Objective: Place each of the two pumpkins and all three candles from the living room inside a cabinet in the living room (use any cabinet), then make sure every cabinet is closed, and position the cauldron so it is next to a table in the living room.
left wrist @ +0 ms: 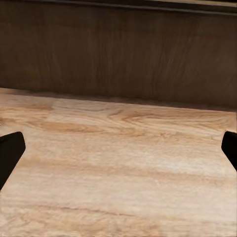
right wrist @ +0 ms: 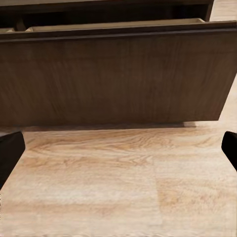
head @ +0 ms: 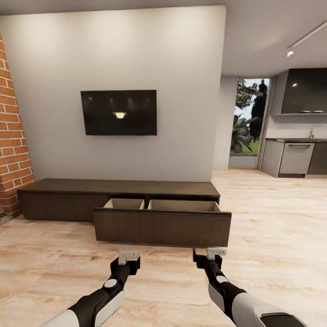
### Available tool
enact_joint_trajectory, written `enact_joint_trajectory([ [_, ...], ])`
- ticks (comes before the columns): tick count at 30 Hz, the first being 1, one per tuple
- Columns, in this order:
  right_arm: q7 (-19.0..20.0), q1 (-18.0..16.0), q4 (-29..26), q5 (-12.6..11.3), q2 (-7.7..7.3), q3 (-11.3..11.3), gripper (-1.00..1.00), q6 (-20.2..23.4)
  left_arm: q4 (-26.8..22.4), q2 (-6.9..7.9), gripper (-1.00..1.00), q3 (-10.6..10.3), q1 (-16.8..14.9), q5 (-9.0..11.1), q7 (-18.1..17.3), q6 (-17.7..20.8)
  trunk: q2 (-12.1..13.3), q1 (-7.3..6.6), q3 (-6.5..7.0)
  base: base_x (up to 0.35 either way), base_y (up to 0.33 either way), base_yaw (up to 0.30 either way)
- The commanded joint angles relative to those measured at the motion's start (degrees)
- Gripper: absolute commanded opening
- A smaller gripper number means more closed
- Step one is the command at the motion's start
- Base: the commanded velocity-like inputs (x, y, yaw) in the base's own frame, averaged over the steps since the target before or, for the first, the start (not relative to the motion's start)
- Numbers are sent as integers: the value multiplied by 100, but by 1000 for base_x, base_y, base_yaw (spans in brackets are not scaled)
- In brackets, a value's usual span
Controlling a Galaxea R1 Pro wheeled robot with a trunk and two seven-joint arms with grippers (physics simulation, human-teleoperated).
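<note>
**Drawer's hanging open, both arms lined up in front of it**

So the cabinet [head: 118, 193] sits along the far wall under the TV [head: 119, 112], and its wide drawer [head: 162, 225] is pulled right out toward the robot. You can see the pale beige inside, two compartments, but from this angle I can't tell what's in them, if anything.

Left gripper [head: 129, 255] and right gripper [head: 216, 251] are both held low, just near of the drawer front. Both sets of fingers are spread wide with nothing between them; the wrist views just catch dark fingertips [left wrist: 10, 150] at the edges, over bare floor.

My guess is this is the "make sure every cabinet is closed" bit. Next move would want both grippers flat against that front and an even push so it slides in straight.

Floor [head: 272, 227] is light wood planks. Brick wall [head: 11, 136] on the left, kitchen [head: 297, 156] off to the far right.
</note>
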Motion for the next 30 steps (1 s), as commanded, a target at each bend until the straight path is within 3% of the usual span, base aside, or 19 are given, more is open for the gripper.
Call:
enact_joint_trajectory([
  [1, -14, -5, 6, -26, 19, 18, 100, 52, -14, 6, 100, -45, -28, 60, 57, 102, -5, 1, -30, 0, 0, 0],
  [7, -12, -21, -83, -35, 181, 142, 100, 506, -16, -37, 100, 23, -128, 88, 110, 425, -13, 16, -163, 0, 0, 0],
  [11, -25, -59, -155, -29, 281, 226, 100, 606, 16, -75, 100, 423, -154, 73, 126, 444, -19, 27, -251, 0, 0, 0],
  [13, -36, -69, -189, -34, 297, 260, 100, 640, 39, -85, 100, 529, -157, 69, 128, 440, -21, 32, -296, 0, 0, 0],
  [30, -42, -75, -219, -25, 288, 409, 100, 751, 105, -71, 100, 604, -159, 52, 127, 257, -43, 73, -650, 0, 0, 0],
])
